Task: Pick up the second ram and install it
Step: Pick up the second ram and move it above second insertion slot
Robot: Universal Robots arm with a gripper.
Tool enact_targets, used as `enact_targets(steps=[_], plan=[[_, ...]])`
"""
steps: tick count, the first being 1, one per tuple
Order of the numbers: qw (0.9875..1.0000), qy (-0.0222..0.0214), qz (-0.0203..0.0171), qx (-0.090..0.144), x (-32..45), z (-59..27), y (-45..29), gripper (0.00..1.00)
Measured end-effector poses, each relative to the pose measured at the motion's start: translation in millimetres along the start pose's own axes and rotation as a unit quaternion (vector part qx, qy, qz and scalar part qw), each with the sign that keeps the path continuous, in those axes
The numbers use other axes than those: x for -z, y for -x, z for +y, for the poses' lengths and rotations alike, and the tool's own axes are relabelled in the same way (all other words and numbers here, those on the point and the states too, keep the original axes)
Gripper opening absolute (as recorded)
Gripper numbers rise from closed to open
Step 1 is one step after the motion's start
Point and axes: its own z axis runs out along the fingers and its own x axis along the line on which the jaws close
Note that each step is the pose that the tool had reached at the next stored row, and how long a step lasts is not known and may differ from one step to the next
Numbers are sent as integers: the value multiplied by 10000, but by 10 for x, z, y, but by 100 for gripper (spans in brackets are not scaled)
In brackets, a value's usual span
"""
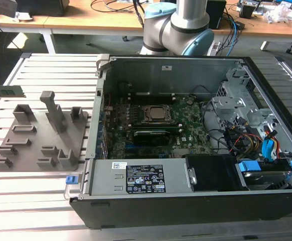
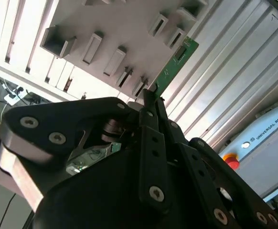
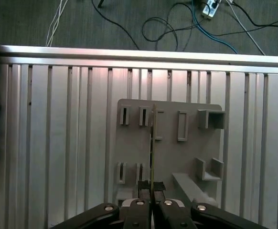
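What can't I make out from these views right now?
- Exterior view: the second ram runs off the exterior view's left edge; held end cut off.
- First wrist view: the ram sits edge-on in the gripper; chips hidden.
- Exterior view: motherboard slots too small to tell which is free.

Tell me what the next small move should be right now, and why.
Probably start carrying the stick toward the open computer case. The gripper is shut on the second ram, which appears to be out of the slots of the grey fixture plate, so the pick looks done. The motherboard lies further to the exterior view's right.
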Motion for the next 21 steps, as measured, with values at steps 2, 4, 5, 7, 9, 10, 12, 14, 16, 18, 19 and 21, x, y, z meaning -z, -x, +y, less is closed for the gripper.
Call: enact_targets(steps=[2, 4, 5, 7, 9, 10, 12, 14, 16, 18, 19, 21], plan=[[10000, -1, -1, 0, 0, -82, -3, 14], [10000, -1, 0, 0, 1, -252, -9, 14], [10000, 0, 0, 0, 3, -344, -12, 14], [10000, -1, 0, 0, 4, -490, -18, 14], [10000, 0, 0, 0, 5, -587, -21, 14], [10000, -1, 0, 0, 5, -629, -23, 14], [10000, -1, -1, 0, 7, -768, -28, 14], [10000, 0, 0, 0, 9, -956, -34, 14], [10000, -1, 0, 0, 11, -1139, -41, 14], [10000, 0, 0, -1, 13, -1270, -45, 14], [10000, 1, 0, 0, 13, -1339, -48, 14], [10000, 2, 0, 0, 14, -1408, -50, 14]])
